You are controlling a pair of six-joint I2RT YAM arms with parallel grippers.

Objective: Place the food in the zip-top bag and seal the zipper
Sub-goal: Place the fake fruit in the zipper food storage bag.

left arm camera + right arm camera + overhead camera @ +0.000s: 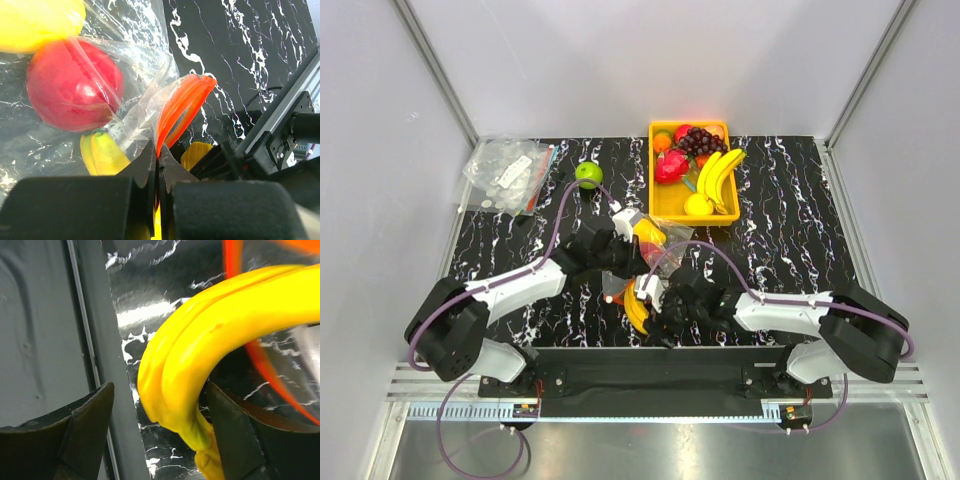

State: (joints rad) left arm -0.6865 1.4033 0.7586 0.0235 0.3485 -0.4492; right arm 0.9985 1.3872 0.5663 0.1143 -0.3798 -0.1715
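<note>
The clear zip-top bag (665, 240) lies in the middle of the table and also shows in the left wrist view (140, 65). A red apple (75, 85) and a rounded yellow fruit (100, 152) are inside it. My left gripper (159, 155) is shut on the red-orange zipper (182, 105) at the bag's mouth; it also shows from above (623, 224). A yellow banana bunch (215, 335) sticks out through the mouth, with the zipper (232, 260) looped round it. My right gripper (159, 405) is open, its jaws either side of the bunch's stem end (636, 308).
A yellow tray (663, 205) at the back holds bananas, grapes and other fruit. A green apple (588, 174) lies to its left. A pile of clear packets (508, 172) sits at the back left. A metal rail (85, 340) runs along the table's near edge.
</note>
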